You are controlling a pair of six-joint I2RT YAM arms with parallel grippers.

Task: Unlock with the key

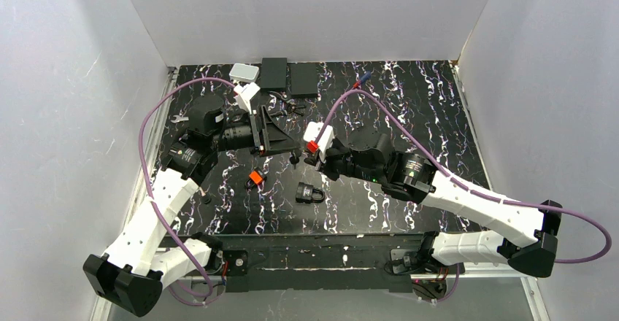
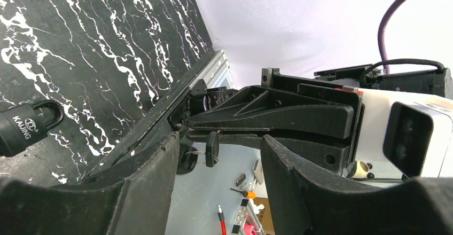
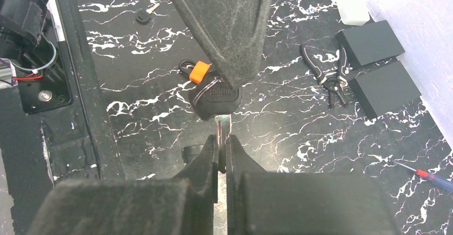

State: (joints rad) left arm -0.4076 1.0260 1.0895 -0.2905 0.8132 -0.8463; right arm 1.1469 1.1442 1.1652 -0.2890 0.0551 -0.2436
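Right wrist view: the right claw (image 3: 221,149) pinches the key (image 3: 216,99) by its blade, head just beyond its tips inside the half-open left claw (image 2: 219,141), likely a handover freeing the blade for the padlock (image 1: 310,192) nearby.

Two black boxes (image 1: 274,73), one white box (image 3: 351,5), one screwdriver (image 3: 432,177).

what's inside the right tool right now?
The key: its silvery blade is pinched in the right tool, black head sticking out. The blade's tip is hidden between the fingers; a left tool finger covers the head's top.
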